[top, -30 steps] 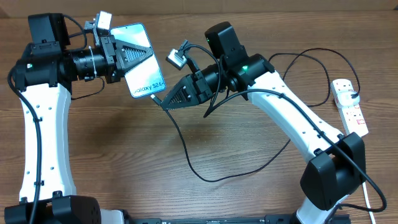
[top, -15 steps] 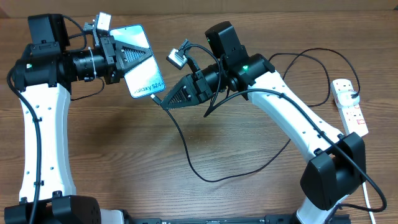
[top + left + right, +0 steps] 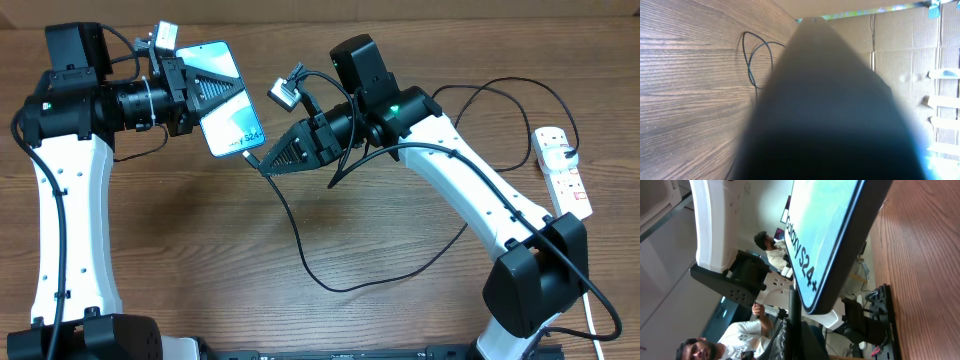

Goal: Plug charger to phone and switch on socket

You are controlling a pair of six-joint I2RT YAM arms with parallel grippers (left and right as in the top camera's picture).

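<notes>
Phone screen reads "Galaxy S24+" — clamped in left gripper. Right gripper pinches charger plug at phone's lower end. Versus earlier frame — phone hasn't moved, overhead lettering partly cut off.

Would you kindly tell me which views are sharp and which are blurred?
Overhead: sharp and evenly lit, with glare on the phone screen. Left wrist: something close fills the middle as a dark blur; the table grain at left is sharp. Right wrist: phone lettering crisp.
</notes>
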